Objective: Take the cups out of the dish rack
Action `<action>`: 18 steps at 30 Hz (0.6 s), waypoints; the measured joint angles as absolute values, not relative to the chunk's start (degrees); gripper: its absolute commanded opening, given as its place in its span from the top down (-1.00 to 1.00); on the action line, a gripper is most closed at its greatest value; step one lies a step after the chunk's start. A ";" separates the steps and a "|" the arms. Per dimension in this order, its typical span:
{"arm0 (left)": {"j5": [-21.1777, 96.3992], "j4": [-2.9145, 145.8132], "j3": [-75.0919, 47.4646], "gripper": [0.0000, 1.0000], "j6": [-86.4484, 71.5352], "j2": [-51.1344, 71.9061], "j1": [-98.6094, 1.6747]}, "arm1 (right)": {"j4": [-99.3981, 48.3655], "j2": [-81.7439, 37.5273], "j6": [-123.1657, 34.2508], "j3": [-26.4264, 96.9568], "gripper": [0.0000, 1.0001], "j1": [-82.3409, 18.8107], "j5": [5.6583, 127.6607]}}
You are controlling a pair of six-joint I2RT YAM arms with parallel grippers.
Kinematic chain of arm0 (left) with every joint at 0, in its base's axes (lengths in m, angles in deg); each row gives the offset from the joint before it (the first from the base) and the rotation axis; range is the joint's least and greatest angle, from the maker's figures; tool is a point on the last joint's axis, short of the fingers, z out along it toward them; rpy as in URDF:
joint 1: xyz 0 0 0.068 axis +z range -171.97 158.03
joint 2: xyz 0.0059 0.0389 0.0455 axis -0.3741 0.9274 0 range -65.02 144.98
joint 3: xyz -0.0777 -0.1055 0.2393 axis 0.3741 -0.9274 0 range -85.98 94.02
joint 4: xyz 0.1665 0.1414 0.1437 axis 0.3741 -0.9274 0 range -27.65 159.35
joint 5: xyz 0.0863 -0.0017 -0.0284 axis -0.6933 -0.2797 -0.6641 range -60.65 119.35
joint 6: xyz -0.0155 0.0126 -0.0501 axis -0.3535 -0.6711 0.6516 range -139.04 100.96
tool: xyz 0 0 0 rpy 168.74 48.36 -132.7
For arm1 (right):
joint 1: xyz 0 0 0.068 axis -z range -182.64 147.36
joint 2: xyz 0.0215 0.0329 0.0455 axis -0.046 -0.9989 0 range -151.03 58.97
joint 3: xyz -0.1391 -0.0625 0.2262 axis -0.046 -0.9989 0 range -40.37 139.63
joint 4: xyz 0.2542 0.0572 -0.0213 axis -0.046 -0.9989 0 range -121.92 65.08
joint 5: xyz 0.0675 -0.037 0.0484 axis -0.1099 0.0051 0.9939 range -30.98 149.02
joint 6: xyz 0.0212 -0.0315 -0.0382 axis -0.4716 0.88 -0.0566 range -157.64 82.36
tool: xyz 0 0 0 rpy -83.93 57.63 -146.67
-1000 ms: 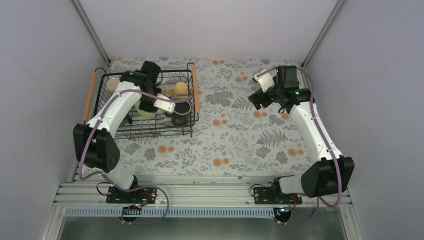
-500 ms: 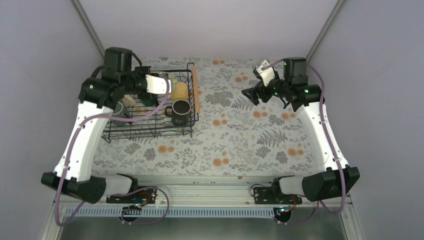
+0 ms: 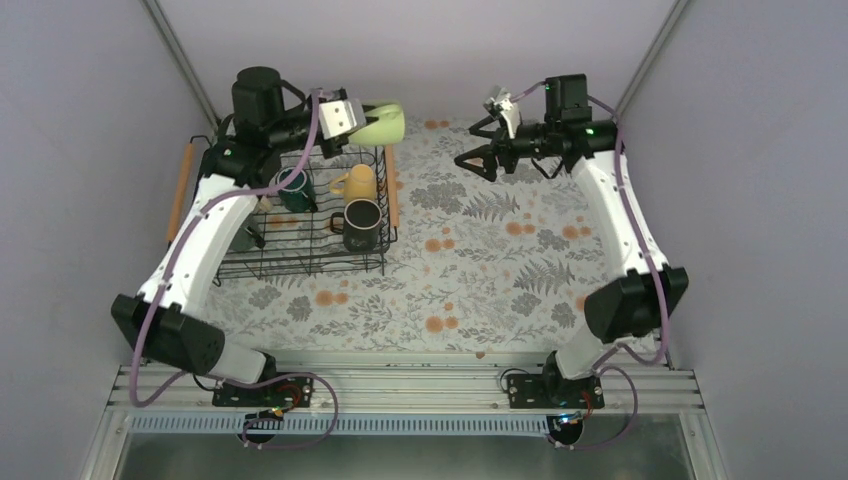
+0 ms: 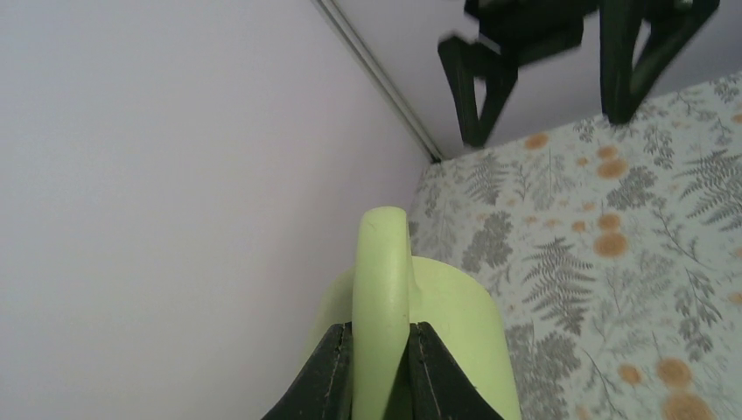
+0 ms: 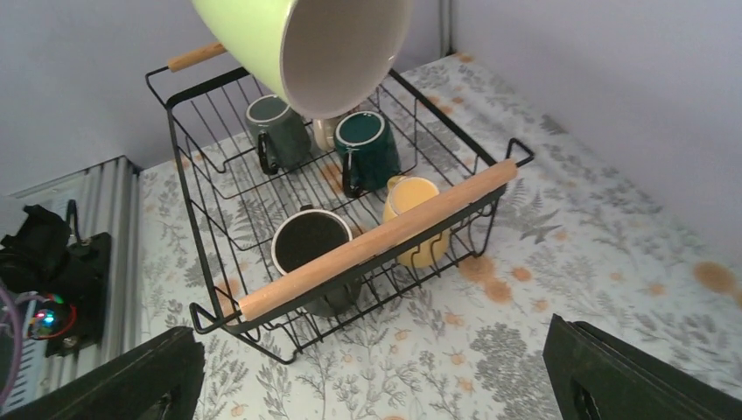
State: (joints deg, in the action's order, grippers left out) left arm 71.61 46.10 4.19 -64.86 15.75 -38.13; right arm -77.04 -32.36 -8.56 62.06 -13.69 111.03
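My left gripper is shut on the handle of the pale green mug and holds it in the air over the rack's far right corner. In the left wrist view the fingers pinch the handle of that mug. The black wire dish rack holds a yellow mug, a black mug and a dark teal mug. The right wrist view also shows a grey-green mug and the raised pale green mug. My right gripper is open and empty, right of the rack, facing it.
The rack has wooden rod handles on its left side and right side. The floral tablecloth covers the table right of the rack. Grey walls close in the back and both sides.
My left arm has lifted the pale green mug out of the rack, up and to the back right. My right arm has swung left toward the rack, gripper still open.
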 measured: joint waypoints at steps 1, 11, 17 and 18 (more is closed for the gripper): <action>72.13 47.08 4.89 0.95 -64.23 16.87 -38.22 | -77.24 -34.19 -8.52 62.76 -1.00 -13.82 111.75; 77.75 56.44 8.54 0.95 -58.74 27.14 -39.46 | -80.49 -48.55 -7.38 79.13 -0.98 -15.28 120.10; 78.10 59.08 9.48 0.95 -58.13 31.18 -39.60 | -81.08 -56.07 -7.49 89.54 -0.96 -17.38 122.92; 78.08 59.48 9.78 0.95 -57.97 31.69 -39.60 | -81.13 -57.23 -7.49 90.63 -0.95 -17.88 122.92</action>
